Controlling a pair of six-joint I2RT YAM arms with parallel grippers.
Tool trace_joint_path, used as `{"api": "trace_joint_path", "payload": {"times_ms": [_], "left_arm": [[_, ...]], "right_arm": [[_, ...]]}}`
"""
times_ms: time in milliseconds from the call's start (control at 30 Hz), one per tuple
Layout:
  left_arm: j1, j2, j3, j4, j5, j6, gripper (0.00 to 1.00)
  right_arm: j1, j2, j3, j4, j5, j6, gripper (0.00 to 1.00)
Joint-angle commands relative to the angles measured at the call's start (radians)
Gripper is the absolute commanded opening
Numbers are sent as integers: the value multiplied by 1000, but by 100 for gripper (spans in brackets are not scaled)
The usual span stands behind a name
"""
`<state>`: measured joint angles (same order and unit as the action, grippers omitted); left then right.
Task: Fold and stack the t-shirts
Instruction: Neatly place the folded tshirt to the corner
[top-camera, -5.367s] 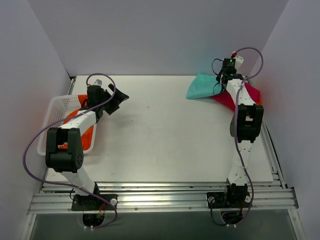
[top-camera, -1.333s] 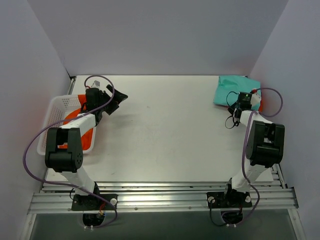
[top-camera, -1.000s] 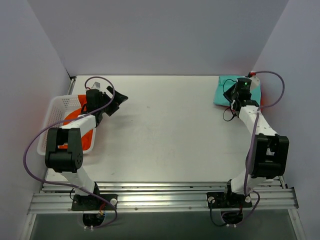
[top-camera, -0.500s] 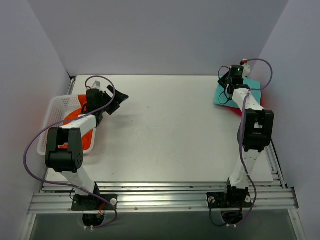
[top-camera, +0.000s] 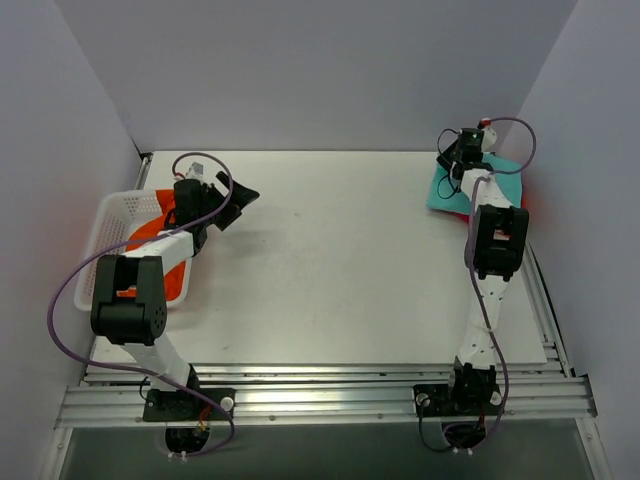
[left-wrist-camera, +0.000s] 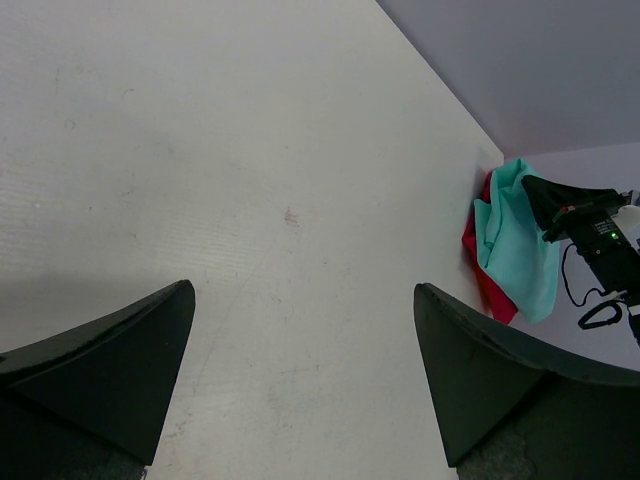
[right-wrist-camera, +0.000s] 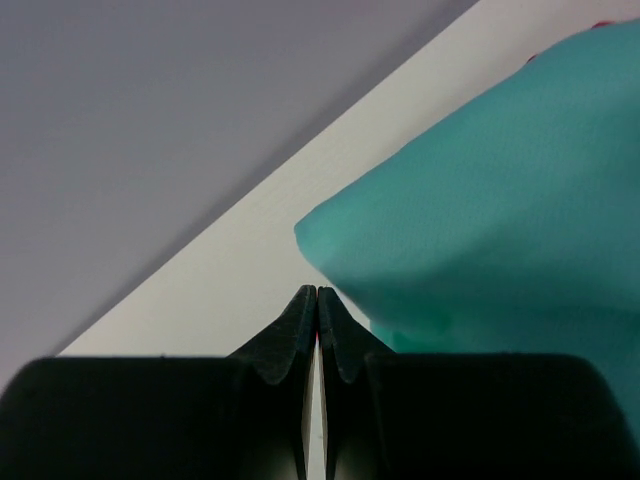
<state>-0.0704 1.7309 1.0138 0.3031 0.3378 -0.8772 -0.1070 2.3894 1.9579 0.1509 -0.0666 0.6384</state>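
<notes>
— Right gripper (top-camera: 450, 158), from above, was pinched shut and empty at the worktop's far right corner, beside the teal t-shirt (top-camera: 447, 192) folded over the magenta t-shirt (top-camera: 458, 212), likely to square the stack.
— Left wrist?
— Left gripper (left-wrist-camera: 302, 295) gaped wide, empty, seemingly waiting.
— Right wrist?
— Closed tips sat just beside teal's corner.

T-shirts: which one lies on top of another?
The teal-turquoise cloth t-shirt; it covers the magenta-pink one, while the orange one sits in the white mesh basket.

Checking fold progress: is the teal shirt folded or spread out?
Folded: the teal shirt lies as a compact doubled bundle atop the magenta shirt.
</notes>
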Motion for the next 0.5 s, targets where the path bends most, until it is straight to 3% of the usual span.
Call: {"api": "trace_joint_path", "payload": {"times_ms": [0,467], "left_arm": [[-2,-5,8,53,7,27,100],[-5,-1,31,27,-29,52,100]], "right_arm": [[-39,48,73,19,-4,-2,0],[-105,252,211,148,-50,98,0]]}}
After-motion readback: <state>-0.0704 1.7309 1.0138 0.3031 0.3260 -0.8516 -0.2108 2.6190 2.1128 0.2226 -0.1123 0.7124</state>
